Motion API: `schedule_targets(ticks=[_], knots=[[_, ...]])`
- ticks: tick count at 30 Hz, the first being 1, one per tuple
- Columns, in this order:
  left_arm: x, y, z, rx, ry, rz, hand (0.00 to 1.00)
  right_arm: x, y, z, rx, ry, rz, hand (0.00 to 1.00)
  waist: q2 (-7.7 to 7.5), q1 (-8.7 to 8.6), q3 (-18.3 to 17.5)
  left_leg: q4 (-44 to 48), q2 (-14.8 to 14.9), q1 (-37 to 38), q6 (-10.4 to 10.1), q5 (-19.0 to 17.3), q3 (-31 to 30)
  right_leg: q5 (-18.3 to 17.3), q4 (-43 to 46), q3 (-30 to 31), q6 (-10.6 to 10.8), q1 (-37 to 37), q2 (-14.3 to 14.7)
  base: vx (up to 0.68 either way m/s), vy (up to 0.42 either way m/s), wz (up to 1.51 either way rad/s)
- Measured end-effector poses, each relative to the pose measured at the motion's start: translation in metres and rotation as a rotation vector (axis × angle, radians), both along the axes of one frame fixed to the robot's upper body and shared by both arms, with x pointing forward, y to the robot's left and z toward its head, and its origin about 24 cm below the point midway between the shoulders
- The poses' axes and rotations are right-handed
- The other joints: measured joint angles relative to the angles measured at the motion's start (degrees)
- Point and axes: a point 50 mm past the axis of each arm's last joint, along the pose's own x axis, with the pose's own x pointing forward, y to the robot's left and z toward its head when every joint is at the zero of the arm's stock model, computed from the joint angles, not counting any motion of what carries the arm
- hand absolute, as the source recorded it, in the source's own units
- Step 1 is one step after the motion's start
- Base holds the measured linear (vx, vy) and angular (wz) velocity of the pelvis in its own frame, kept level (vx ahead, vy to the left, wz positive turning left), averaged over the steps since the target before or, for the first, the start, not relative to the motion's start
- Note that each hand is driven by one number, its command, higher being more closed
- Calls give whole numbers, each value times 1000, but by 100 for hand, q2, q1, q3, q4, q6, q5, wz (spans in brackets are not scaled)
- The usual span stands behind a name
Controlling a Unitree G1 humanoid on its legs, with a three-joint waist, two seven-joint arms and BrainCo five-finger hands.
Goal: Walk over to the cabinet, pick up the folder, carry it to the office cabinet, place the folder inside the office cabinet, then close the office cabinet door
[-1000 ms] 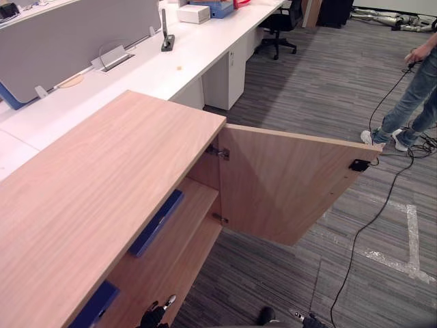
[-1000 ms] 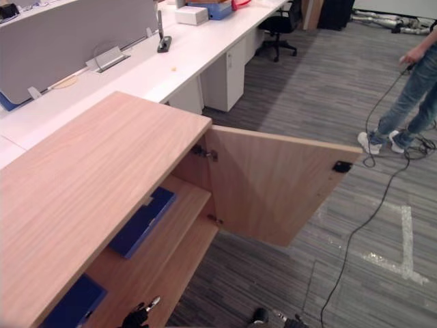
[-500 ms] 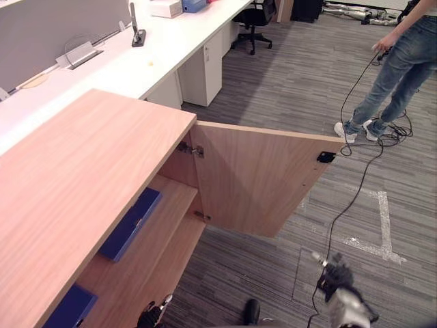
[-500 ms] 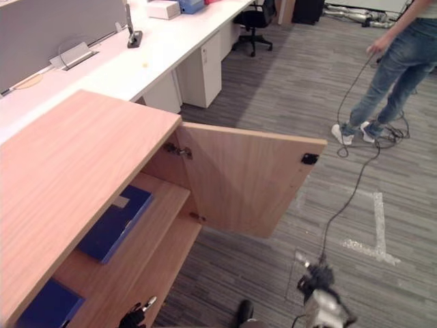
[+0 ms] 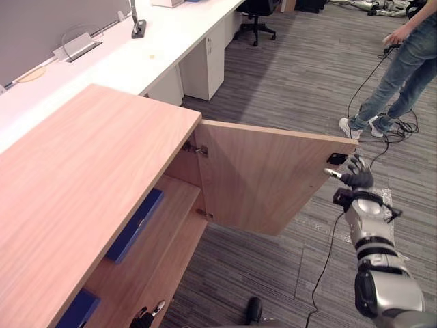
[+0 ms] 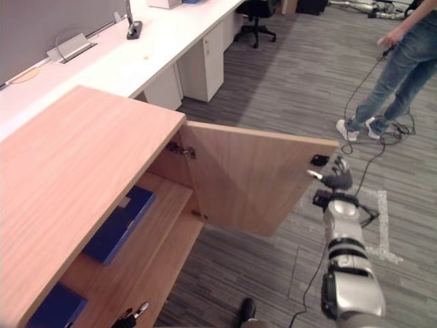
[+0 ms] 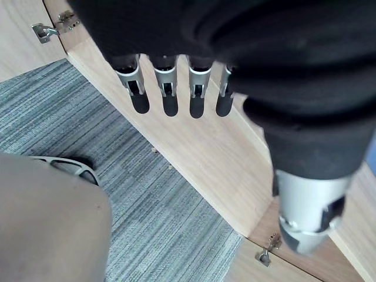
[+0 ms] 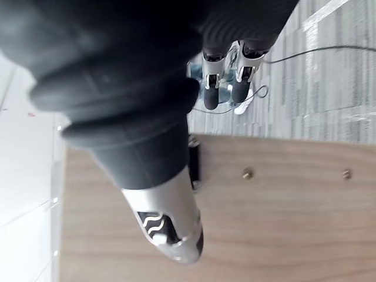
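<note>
Blue folder lay on shelf inside office cabinet. Right hand at free edge of open door, fingers loosely spread, empty. Best next: flat fingers behind edge, steady swing shut. Left hand low, fingers straight.

Both eye views look steeply down from the robot's head across the top of the light-brown wooden cabinet to its open wooden door and the grey striped carpet, and they share almost the whole scene. The left wrist view looks from very close past the left robot hand at the cabinet's lower front edge. The right wrist view looks along the right robot hand at the door's face.
</note>
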Motion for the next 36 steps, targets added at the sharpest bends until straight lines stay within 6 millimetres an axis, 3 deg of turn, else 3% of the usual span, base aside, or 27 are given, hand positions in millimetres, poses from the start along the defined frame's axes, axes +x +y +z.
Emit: schedule_targets(ticks=[3, 10, 18, 26, 30, 33, 36], knots=[[-1, -1, 0, -7, -11, 15, 0, 12, 0, 28, -46, -57, 20, 0, 5, -2, 94, -35, -90, -14, 2, 1, -60, 63, -14, -21, 35, -16, -86, -61, 30, 5], [-10, -1, 0, -13, 0, 20, 0, 23, 2, 65, -249, -58, 152, 0, 7, -38, 241, -137, -149, -22, 5, 2, -142, 137, -31, -19, 45, -74, -124, -89, -5, 1], [-12, 1, 0, -40, -13, 67, 0, 24, 14, 83, -434, -36, 322, 0, -5, -132, 386, -245, -66, -89, 12, -3, -246, 184, -34, 74, -19, -235, 12, -91, -55, -5], [-13, 1, 0, -57, -15, 25, 0, 6, 42, 64, -616, 31, 647, 0, -17, -266, 375, -239, 104, 24, -48, -39, -47, 120, -34, 301, -106, -225, 230, -28, -45, -17], [-7, 0, 1, -56, -23, -16, 0, 3, 46, 58, -666, 53, 696, 0, -26, -297, 323, -236, 125, 32, -52, -36, -47, 111, -34, 301, -119, -224, 252, -8, -17, -1], [-7, 0, 0, -53, -18, -40, 0, -2, 48, 48, -717, 131, 757, 0, -43, -300, 211, -258, 126, 71, -53, -37, -37, 109, -34, 306, -121, -194, 256, 0, 0, 0], [-10, 1, 0, -44, 3, -82, 0, -17, 56, 43, -804, 247, 938, 0, -100, -314, 111, -312, 126, 105, -55, -37, -19, 99, -35, 331, -130, -194, 274, -14, 1, -3]])
